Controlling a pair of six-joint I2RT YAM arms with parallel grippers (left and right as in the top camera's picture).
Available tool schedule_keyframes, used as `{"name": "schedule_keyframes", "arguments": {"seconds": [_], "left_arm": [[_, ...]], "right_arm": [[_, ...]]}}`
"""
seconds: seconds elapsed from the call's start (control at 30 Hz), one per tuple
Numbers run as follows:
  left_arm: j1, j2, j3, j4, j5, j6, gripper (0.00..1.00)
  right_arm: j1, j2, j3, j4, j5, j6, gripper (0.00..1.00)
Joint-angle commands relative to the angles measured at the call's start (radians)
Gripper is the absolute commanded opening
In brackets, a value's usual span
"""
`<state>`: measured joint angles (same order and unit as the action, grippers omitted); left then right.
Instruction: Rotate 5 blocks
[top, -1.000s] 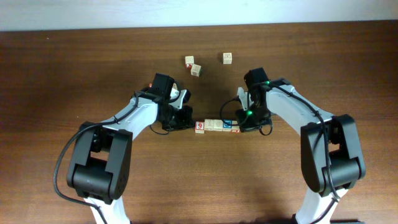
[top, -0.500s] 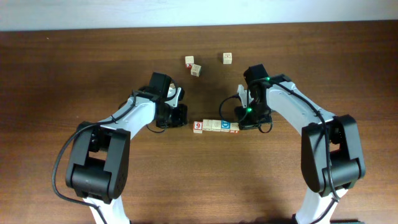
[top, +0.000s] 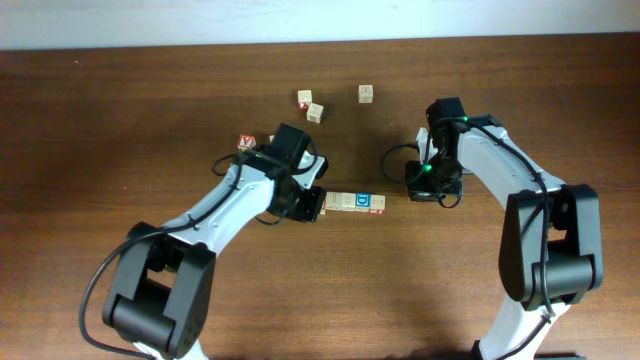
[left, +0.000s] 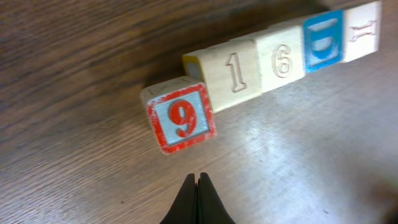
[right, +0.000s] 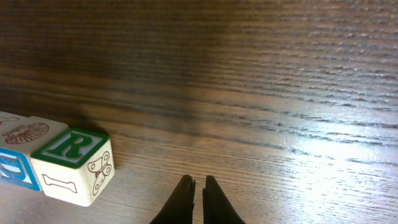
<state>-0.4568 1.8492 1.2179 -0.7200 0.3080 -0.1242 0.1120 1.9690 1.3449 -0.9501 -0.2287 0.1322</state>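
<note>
We saw white shell links on the left arm (top: 235, 195) and right arm (top: 497, 160), with black joint housings (top: 155, 285) and thin black cables (top: 97, 272) looping alongside. A green light (top: 427, 168) glowed at the right wrist. The left gripper (left: 198, 177) and right gripper (right: 199, 180) had black, tapering fingers.

Dark wooden table (top: 100, 120) (glossy grain) with a pale strip (top: 300, 20) beyond.

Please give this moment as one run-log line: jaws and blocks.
left jaws: shut, empty, facing red 9 block | right jaws: shut, empty, apart from green R block | 9 block: askew at row end
</note>
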Motion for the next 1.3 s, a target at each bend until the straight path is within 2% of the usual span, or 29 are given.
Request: {"name": "schedule_keyframes", "arguments": {"seconds": [0.0, 0.23, 0.43, 0.57, 1.27], "left_arm": [[-0.044, -0.013, -0.034, 0.035, -0.074, -0.047, 0.00], [-0.054, -0.012, -0.039, 0.089, -0.153, -0.046, 0.00], [-0.056, 0.004, -0.039, 0.100, -0.144, -0.046, 0.00], [-0.079, 0.004, -0.042, 0.047, -0.141, -0.046, 0.00], [-0.084, 0.030, -0.052, 0.126, -0.149, -0.015, 0.00]], "right_arm": [[0.005, -0.021, 0.015, -0.007, 0.008, 0.008, 0.08], [0.005, -0.021, 0.015, -0.015, 0.008, 0.007, 0.08], [0.005, -0.021, 0.015, -0.023, 0.008, 0.007, 0.08], [0.005, -0.021, 0.015, -0.027, 0.009, 0.007, 0.08], [0.005, -0.021, 0.015, -0.023, 0.008, 0.007, 0.08]]}}
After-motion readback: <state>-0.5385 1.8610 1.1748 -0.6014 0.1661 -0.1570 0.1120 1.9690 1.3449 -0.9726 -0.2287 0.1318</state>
